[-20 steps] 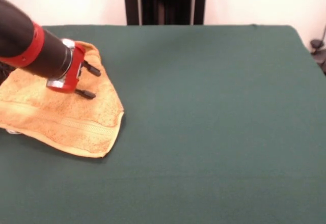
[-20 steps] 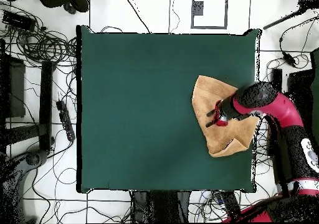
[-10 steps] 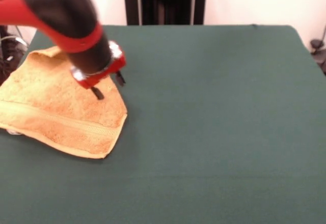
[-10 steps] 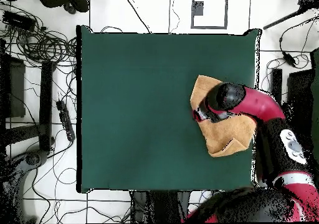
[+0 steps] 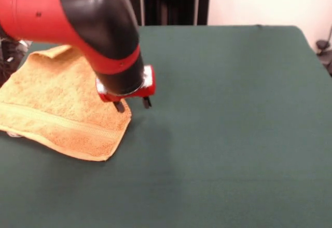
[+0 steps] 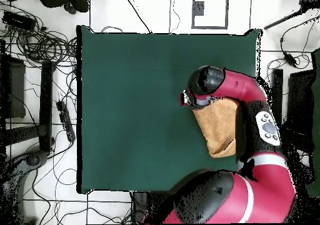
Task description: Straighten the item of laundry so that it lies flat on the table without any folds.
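Note:
The orange-tan towel (image 5: 57, 103) lies on the left side of the green table (image 5: 233, 124), with a woven band near its front edge. Its far corner looks folded over, and a white bit shows under its front left edge. My gripper (image 5: 133, 104) is open and empty, hanging just above the towel's right edge; one finger is over the towel and the other over the green cloth. In the overhead view the gripper (image 6: 185, 99) is at the towel's (image 6: 219, 132) upper left corner. My arm hides much of the towel there.
A black stand (image 5: 168, 2) stands behind the table's far edge. Cables and black stands (image 6: 37, 97) lie on the floor around the table (image 6: 131, 110). The towel reaches the table's left edge in the front view.
My arm has swung to the right in the front view. The gripper moved from over the towel's middle to its right edge. The towel has hardly shifted.

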`<state>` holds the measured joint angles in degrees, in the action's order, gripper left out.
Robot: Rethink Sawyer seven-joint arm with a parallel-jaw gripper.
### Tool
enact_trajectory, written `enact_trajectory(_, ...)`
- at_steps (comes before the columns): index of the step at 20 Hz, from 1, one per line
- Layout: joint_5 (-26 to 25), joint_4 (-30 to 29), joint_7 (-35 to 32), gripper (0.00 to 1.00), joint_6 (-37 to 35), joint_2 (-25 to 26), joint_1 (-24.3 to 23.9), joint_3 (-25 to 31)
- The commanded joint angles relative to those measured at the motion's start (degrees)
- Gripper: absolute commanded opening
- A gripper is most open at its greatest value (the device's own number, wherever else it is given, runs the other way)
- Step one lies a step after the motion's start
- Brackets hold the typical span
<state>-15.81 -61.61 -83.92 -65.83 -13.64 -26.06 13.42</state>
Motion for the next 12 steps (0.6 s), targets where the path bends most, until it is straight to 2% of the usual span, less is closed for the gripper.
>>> enact_trajectory(1,-1.04,13.83,-0.58,1.00,-11.47,10.11,1.06,0.72)
enact_trajectory(3,-3.50,11.75,0.97,1.00,-7.77,9.38,1.82,0.35)
enact_trajectory(5,-7.27,6.89,5.78,1.00,-0.76,7.30,1.81,0.28)
enact_trajectory(7,-8.59,1.91,7.54,1.00,5.25,5.41,0.49,0.69)
enact_trajectory(9,-9.48,-0.37,9.69,1.00,7.02,4.35,-0.36,0.92)
enact_trajectory(12,-10.29,-0.28,8.28,1.00,6.64,4.35,0.73,0.14)
